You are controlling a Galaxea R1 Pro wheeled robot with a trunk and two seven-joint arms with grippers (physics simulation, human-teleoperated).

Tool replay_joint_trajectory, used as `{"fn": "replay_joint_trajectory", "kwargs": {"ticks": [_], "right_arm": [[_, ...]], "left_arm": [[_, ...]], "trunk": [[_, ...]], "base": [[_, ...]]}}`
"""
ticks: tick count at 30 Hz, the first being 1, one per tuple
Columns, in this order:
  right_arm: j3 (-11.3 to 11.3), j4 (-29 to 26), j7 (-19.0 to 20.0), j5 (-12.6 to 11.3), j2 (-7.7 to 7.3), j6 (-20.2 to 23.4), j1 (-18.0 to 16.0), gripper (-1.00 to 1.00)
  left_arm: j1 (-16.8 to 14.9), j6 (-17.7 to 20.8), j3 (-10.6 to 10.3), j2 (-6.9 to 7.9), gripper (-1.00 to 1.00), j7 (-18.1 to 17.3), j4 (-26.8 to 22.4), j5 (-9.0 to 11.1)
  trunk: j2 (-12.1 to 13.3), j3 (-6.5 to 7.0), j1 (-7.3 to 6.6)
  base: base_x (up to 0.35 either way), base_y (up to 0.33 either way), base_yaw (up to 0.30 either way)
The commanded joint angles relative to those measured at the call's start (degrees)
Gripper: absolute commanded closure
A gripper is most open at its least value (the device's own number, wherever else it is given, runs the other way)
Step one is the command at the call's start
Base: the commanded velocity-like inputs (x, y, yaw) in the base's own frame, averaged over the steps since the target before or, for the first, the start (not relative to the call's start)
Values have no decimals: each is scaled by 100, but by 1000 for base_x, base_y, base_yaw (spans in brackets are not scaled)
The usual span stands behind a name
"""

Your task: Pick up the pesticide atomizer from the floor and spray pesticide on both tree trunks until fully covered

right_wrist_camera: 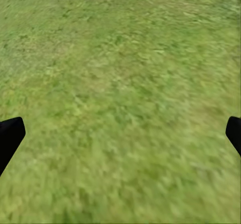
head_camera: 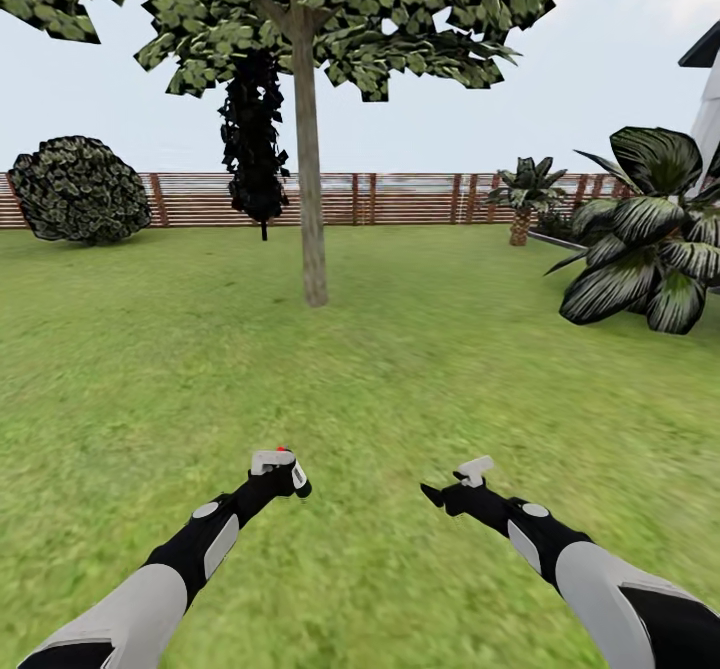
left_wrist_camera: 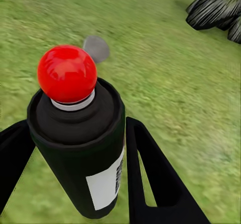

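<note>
My left gripper (head_camera: 290, 477) is shut on the pesticide atomizer (head_camera: 272, 461), held low over the lawn. In the left wrist view the atomizer (left_wrist_camera: 80, 148) is a dark can with a white label and a red knob, upright between the two black fingers (left_wrist_camera: 150, 179). One tree stands straight ahead; its bare grey-brown trunk (head_camera: 309, 199) rises into a blotchy green canopy (head_camera: 300, 9), several arm lengths beyond the atomizer. My right gripper (head_camera: 452, 481) is open with nothing in it. In the right wrist view that gripper (right_wrist_camera: 120, 133) has its fingertips wide apart over grass.
A dark narrow conifer (head_camera: 252, 139) hangs just behind the trunk. A round shrub (head_camera: 78, 189) sits at the far left by the slat fence (head_camera: 400, 199). A short palm (head_camera: 525, 199) and a large striped-leaf plant (head_camera: 650, 239) stand at right. A grey disc shows beside the red knob in the left wrist view.
</note>
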Motion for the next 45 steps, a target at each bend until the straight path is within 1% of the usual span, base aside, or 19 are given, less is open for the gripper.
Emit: {"fn": "replay_joint_trajectory", "kwargs": {"ticks": [1, 19, 24, 26, 28, 38, 41, 42, 45], "right_arm": [[0, 0, 1, 0, 3, 0, 0, -100], [-5, 8, -17, 7, 7, -1, 0, -100], [2, 20, -410, 8, 11, -1, 0, -100], [2, 23, -485, 9, 14, -1, 0, -100], [3, 25, -538, 9, 15, -1, 0, -100], [3, 26, -566, 9, 16, -1, 0, -100], [1, 26, -571, 9, 78, -1, 0, -100], [1, 26, -577, 3, 139, -1, 0, -100], [1, 26, -580, 1, 163, -1, 0, -100]], "left_arm": [[0, -1, 1, 0, 100, 5, -1, 2], [0, -1, 3, 0, 100, 5, -1, 2], [0, -1, 7, 0, 100, 5, -1, 2], [0, -1, 7, 0, 100, 5, -1, 2], [0, -1, 7, 0, 100, 5, -1, 2], [0, -1, 9, 0, 100, 5, -1, 2], [0, -1, 9, 0, 100, 5, -1, 2], [0, -1, 9, 0, 100, 5, -1, 2], [0, -1, 9, 0, 100, 5, -1, 2]], "trunk": [[0, 0, 0], [0, -31, 0], [0, -31, 0], [0, -31, 0], [0, -31, 0], [0, -31, 0], [0, -31, 0], [0, -31, 0], [0, -31, 0]], "base": [[350, 120, 0], [350, 121, 0], [350, 124, 0], [350, 125, 0], [350, 126, 0], [350, 128, 0], [350, 129, 0], [349, 129, 0], [349, 126, 0]]}}
